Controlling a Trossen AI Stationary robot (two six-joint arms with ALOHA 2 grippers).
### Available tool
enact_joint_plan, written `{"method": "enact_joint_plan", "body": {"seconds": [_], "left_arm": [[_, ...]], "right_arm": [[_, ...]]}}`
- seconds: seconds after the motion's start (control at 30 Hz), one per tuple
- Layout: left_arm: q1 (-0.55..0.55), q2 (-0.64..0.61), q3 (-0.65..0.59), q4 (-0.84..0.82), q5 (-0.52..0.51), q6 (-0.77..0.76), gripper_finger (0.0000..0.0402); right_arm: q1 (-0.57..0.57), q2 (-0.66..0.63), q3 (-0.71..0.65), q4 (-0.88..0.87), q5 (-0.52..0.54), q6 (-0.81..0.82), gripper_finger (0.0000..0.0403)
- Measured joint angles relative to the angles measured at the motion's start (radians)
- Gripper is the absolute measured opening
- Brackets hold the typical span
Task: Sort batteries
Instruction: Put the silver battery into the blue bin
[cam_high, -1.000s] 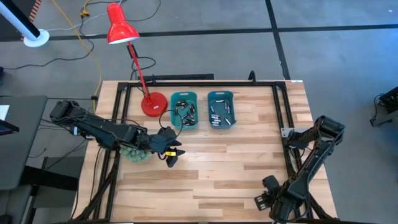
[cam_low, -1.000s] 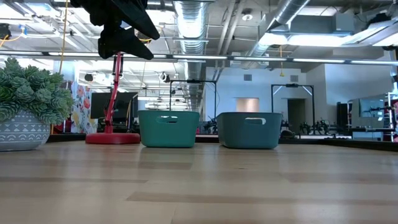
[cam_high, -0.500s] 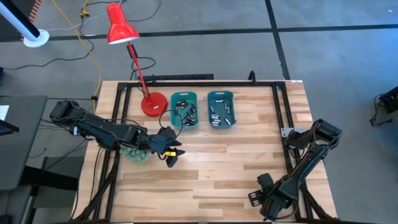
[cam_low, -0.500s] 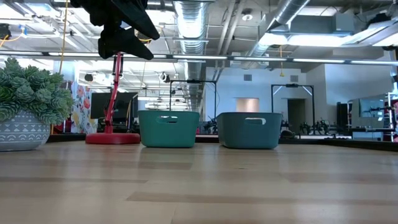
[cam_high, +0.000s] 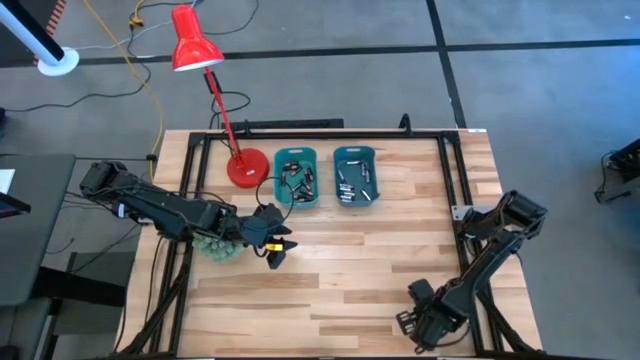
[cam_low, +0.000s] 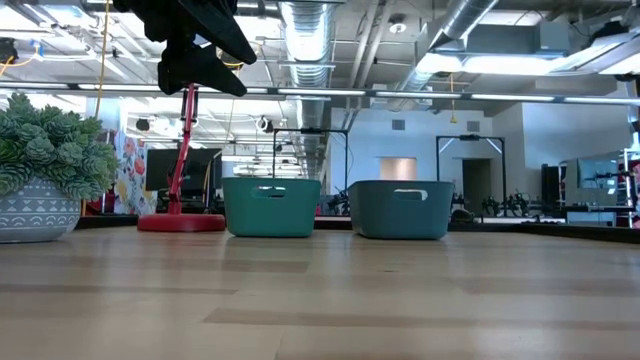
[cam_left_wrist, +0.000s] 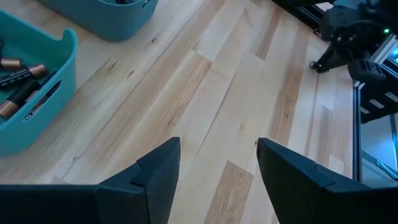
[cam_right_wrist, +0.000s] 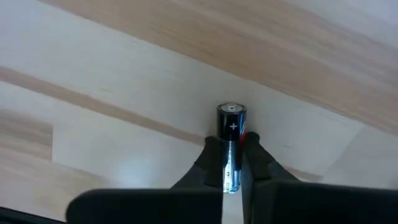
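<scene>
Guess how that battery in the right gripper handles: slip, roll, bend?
The battery is a smooth, round cylinder, so it would probably roll if dropped on the wooden table. The right gripper pinches only its lower part, so it may pivot or slip. It looks rigid; bending seems unlikely.

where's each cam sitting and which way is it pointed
High: overhead, straight down; both arms, left gripper, right gripper.
Low: table height, level at the teal bins; left arm above.
Left wrist: down past open fingers.
Right wrist: gripper shut on a battery.
All but right wrist share the bins.
</scene>
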Motion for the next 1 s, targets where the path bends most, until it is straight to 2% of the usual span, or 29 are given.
{"method": "enact_joint_plan", "body": {"seconds": [0.13, 0.33, 0.63, 0.83, 1.0], "left_arm": [[0.0, 0.0, 0.0, -0.001, 0.0, 0.0, 0.021], [0.002, 0.0, 0.0, -0.001, 0.05, 0.011, 0.021], [0.039, 0.0, 0.0, -0.002, 0.161, 0.18, 0.021], [0.086, 0.0, 0.0, -0.005, 0.174, 0.244, 0.021], [0.134, 0.0, 0.0, -0.009, 0.175, 0.306, 0.021]], "right_arm": [[-0.058, -0.04, -0.005, -0.023, -0.017, -0.056, 0.0018], [-0.145, -0.147, -0.006, -0.099, 0.116, -0.082, 0.0017], [-0.317, -0.303, -0.005, -0.178, 0.23, -0.186, 0.0016], [-0.529, -0.355, 0.007, -0.158, 0.237, -0.438, 0.0016], [-0.743, -0.357, 0.085, -0.158, 0.237, -0.749, 0.0015]]}}
